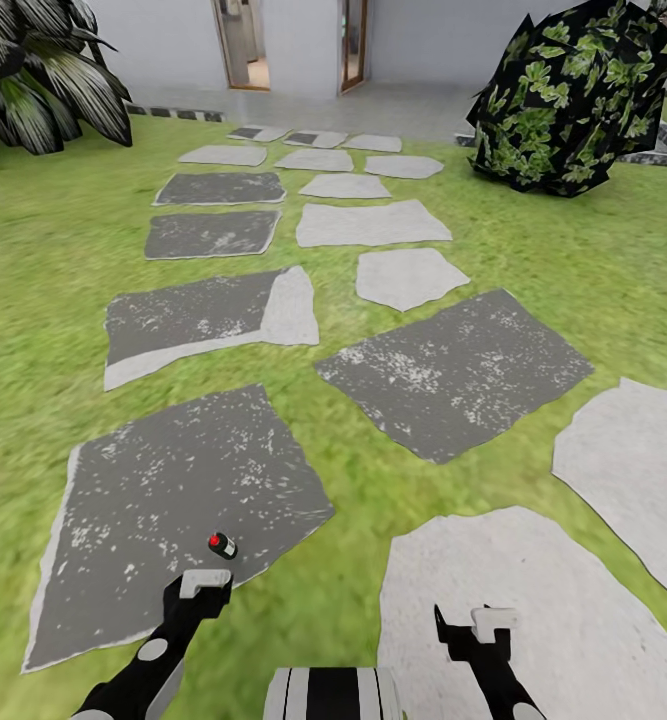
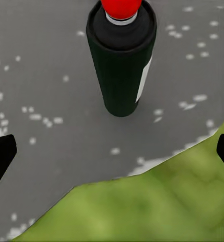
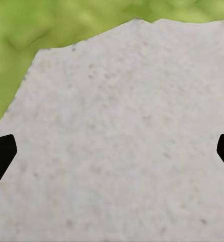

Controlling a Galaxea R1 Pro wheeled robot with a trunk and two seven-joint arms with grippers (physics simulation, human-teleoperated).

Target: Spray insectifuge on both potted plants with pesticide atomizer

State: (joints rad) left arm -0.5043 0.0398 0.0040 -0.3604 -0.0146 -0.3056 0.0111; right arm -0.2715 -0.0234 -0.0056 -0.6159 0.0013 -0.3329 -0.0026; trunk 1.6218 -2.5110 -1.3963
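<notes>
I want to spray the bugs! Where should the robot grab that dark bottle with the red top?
Probably around the middle of the bottle, below its red cap. It stands upright on the dark stone, so the open left gripper can come in level from the robot's side, one finger on each side of the round body.

The pesticide atomizer point(image 2: 121, 60) is dark green, with a white label and a red top. The stepping stones point(image 1: 188, 490) are dark grey with white speckles, others pale grey. The lawn point(image 1: 33, 300) is bright green. The bush point(image 1: 573, 95) has black and green leaves.
</notes>
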